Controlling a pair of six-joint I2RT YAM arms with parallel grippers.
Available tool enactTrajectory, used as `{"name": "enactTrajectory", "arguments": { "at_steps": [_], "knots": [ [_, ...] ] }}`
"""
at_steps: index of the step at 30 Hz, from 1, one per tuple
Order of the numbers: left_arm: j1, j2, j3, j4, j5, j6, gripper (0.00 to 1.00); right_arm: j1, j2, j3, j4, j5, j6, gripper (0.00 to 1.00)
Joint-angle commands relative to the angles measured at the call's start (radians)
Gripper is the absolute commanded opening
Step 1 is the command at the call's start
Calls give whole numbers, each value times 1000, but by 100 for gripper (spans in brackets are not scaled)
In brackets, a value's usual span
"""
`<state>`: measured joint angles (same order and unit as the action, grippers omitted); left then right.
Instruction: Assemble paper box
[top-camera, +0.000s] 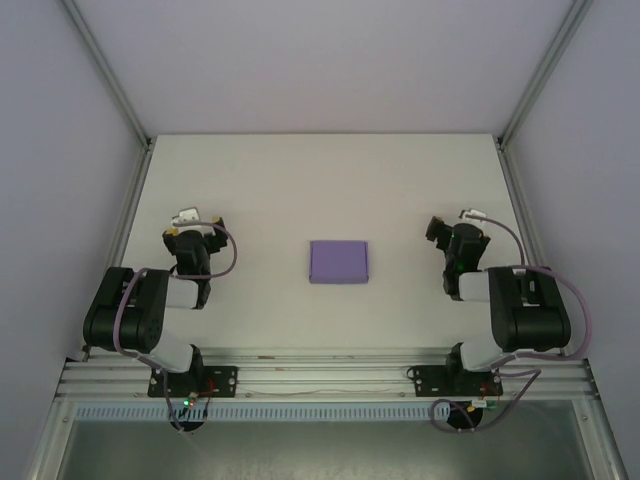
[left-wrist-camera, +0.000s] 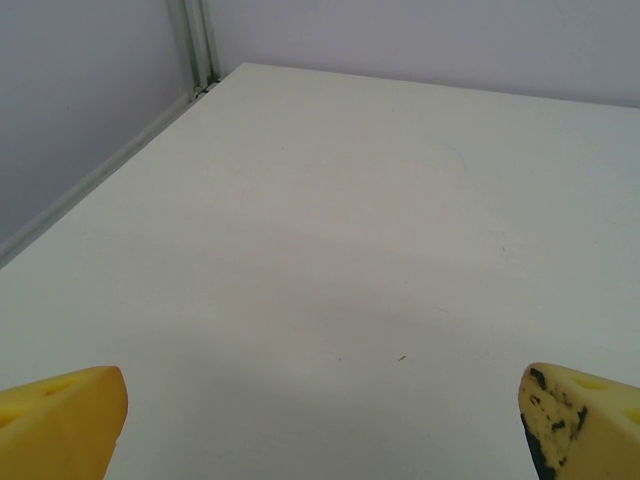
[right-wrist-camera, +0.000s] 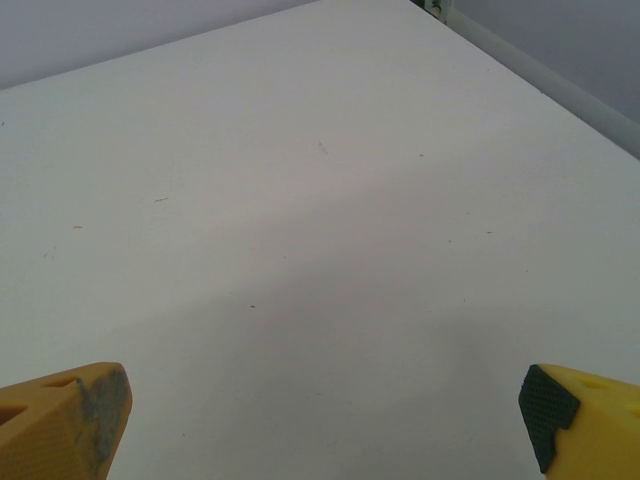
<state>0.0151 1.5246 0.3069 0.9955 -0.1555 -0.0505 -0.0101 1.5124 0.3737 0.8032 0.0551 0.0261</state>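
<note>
The paper box (top-camera: 339, 262) is a small lavender rectangle lying flat in the middle of the white table (top-camera: 320, 180), between the two arms. My left gripper (top-camera: 190, 222) rests well to its left, folded back near its base. My right gripper (top-camera: 447, 232) rests about as far to its right. In the left wrist view the left gripper (left-wrist-camera: 322, 425) is open, its yellow fingertips (left-wrist-camera: 62, 420) far apart over bare table. The right gripper (right-wrist-camera: 325, 425) in the right wrist view is open too, yellow fingertips (right-wrist-camera: 580, 410) wide with nothing between them.
Grey walls and aluminium posts (top-camera: 110, 80) enclose the table on three sides. An aluminium rail (top-camera: 320, 375) carrying both arm bases runs along the near edge. The table's far left corner post (left-wrist-camera: 198, 45) stands ahead of the left gripper.
</note>
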Motion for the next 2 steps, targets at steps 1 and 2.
{"name": "enactTrajectory", "arguments": {
  "at_steps": [1,2],
  "knots": [
    [-4,-12,11,12,16,12,100,-1,-15,17,24,6,12,100],
    [-4,-14,13,6,16,10,100,-2,-14,17,24,5,12,100]
  ]
}}
